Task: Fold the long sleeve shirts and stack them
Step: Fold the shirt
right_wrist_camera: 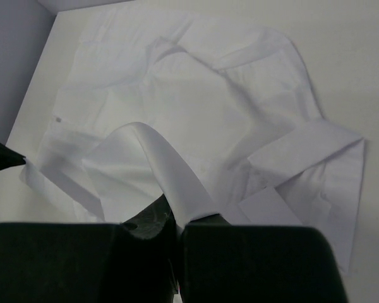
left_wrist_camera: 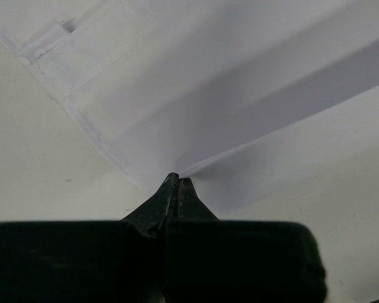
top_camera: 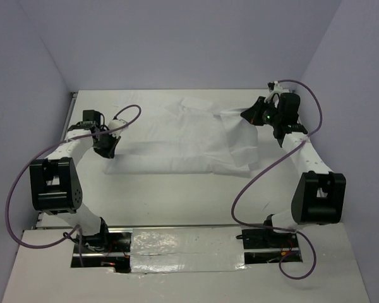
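The shirt (top_camera: 183,142) lies spread on the table (top_camera: 177,196) between the two tools, its body flat and wrinkled. The left gripper (left_wrist_camera: 178,189) is clenched on the cloth edge directly ahead of its tips; a taut ridge runs away from the pinch, which indicates light tension that keeps this side straight. The right gripper (right_wrist_camera: 177,221) is raised above the table and clamped on a strip of cloth (right_wrist_camera: 164,164) that arches up from the body below and ahead of it. This lift likely frees the strip so it can be carried across as a fold. No fold is complete yet.
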